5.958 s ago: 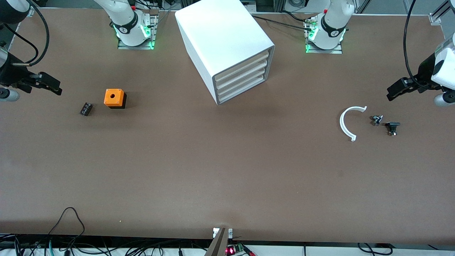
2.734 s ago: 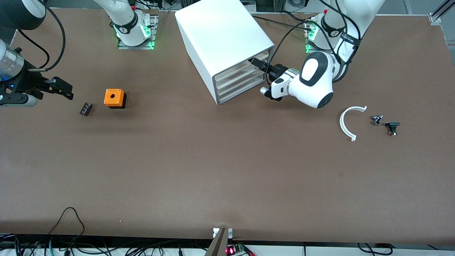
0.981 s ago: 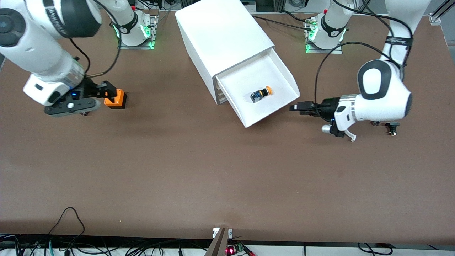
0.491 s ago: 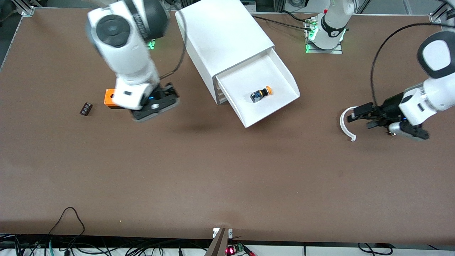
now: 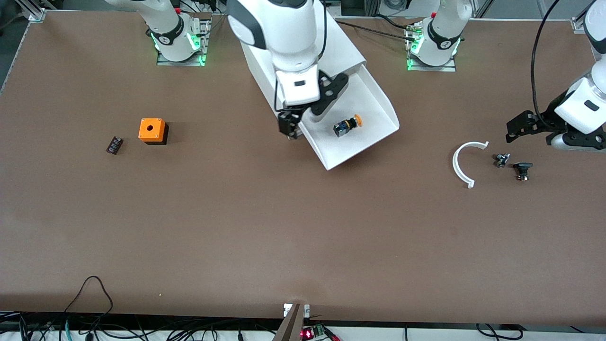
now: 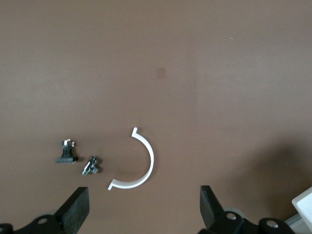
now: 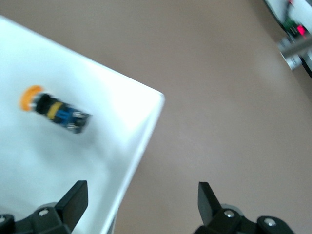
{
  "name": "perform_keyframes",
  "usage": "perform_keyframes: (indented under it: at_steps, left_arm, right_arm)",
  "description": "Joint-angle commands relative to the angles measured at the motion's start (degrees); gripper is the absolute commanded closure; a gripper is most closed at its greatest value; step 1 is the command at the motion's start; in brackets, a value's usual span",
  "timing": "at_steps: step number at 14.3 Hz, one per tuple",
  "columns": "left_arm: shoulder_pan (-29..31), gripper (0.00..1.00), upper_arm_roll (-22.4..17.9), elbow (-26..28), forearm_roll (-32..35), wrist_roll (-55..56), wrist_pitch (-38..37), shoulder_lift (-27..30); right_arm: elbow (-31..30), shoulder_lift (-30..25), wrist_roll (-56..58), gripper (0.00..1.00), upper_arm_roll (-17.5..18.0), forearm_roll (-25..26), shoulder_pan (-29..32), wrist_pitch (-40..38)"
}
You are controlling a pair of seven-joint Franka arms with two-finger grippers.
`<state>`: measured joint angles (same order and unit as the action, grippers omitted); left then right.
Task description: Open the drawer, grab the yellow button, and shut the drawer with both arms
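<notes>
- Step 1 done: top drawer [image 5: 352, 124] of the white cabinet [image 5: 303, 52] is pulled out, upper centre of the front frame; the drawers under it are shut.
- Button [image 5: 347, 126] not yet taken: it lies on its side on the drawer floor, orange cap toward the left arm's end of the surface [image 5: 284, 227], nothing touching it. Right wrist view shows it too [image 7: 53, 111], a bit blurred.
- Right claw [image 5: 310, 106]: released, jaws wide and holding nothing, hanging over the cabinet-side corner of the drawer, just beside the button and not on it. Looks like the approach to the pick.
- Left claw [image 5: 521, 129]: also released and holding nothing, at the right edge of the front frame, over bare surface above the white arc piece [image 5: 463, 163] and two small black parts [image 5: 512, 166]. Well apart from the drawer; reads as waiting.
- Left wrist view confirms: fingers [image 6: 77, 209] spread, with only the arc and the black bits below them.
- Orange cube [image 5: 152, 130] and a black part [image 5: 114, 145] sit left of centre, not in play.
- Left to do: close on the button, lift it out, then push the drawer shut. I'd put it at roughly a third done.
</notes>
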<state>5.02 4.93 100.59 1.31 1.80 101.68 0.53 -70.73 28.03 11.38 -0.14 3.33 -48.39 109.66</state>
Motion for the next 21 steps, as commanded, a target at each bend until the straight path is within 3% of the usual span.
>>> perform_keyframes:
  at_steps: [1,4,9,14,21]
  left_arm:
    - [-0.4,0.0,0.1,-0.5,2.1,8.7,-4.9,1.5]
    - [0.0,0.0,0.2,-4.1,2.2,11.3,-9.1,1.1]
    - [3.3,0.0,0.4,-4.4,1.3,10.4,-11.8,1.6]
    - [3.5,0.0,0.3,-3.6,1.2,10.4,-11.9,1.1]
    - [4.8,0.0,0.3,-4.1,1.2,10.3,-10.4,1.2]
  right_arm:
    - [3.3,3.0,11.3,0.0,0.7,-4.5,0.5,1.9]
    - [4.6,5.5,22.8,0.0,0.8,-10.6,0.0,2.9]
    - [4.6,6.2,27.5,0.0,0.8,-10.3,-2.2,0.4]
    - [5.3,9.4,32.5,0.0,0.5,-10.1,-2.5,5.4]
    - [5.3,12.3,34.2,0.0,0.4,-8.8,-2.7,6.1]
